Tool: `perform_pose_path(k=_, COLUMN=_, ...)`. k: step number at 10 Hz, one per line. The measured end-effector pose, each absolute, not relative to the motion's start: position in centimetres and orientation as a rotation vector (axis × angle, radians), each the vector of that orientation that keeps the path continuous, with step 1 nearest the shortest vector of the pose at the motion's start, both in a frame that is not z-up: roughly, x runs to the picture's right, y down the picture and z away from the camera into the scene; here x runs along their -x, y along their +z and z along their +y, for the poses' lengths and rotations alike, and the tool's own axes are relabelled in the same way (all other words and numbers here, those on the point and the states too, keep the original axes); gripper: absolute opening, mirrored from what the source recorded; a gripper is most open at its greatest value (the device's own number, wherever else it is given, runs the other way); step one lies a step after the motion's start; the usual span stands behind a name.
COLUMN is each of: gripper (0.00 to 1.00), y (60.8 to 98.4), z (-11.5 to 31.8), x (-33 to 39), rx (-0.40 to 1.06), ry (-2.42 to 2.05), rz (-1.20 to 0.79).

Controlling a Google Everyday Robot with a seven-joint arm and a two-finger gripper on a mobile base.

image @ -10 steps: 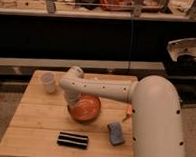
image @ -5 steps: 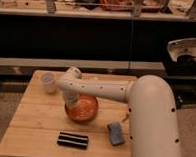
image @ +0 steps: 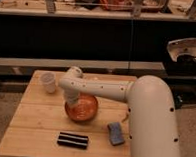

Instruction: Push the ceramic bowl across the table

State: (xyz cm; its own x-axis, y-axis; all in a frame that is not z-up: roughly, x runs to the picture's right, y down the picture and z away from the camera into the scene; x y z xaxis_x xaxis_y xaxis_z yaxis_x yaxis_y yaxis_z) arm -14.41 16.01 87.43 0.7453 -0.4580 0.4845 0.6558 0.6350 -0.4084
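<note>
Arm down on the bowl, mid-table, and the push is on!

The white arm reaches in from the right and bends down at its wrist, putting the gripper (image: pixel 74 99) right at the far-left rim of the glossy orange-red ceramic bowl (image: pixel 82 108) (whether the tool is inside the rim or just against it, I cannot tell, nor how its grip stands). The bowl sits about mid-way across the pale bamboo-plank table (image: pixel 34 120), slightly toward the near side. That low contact at the rim looks chosen so the bowl slides instead of tipping. Off to the far left stands a small translucent plastic cup (image: pixel 49 82), near the arm's elbow but apart from it. Near the front edge lie a dark striped flat bar (image: pixel 72 140) and a blue-grey sponge-like block (image: pixel 115 132), both apart from the bowl.
</note>
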Motion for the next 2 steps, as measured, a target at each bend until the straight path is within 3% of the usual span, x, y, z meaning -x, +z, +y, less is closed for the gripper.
perform_pose_path(k=2, gripper=0.04, y=87.55, z=16.03, x=14.73, rx=0.602, ry=-0.656, rz=-0.358)
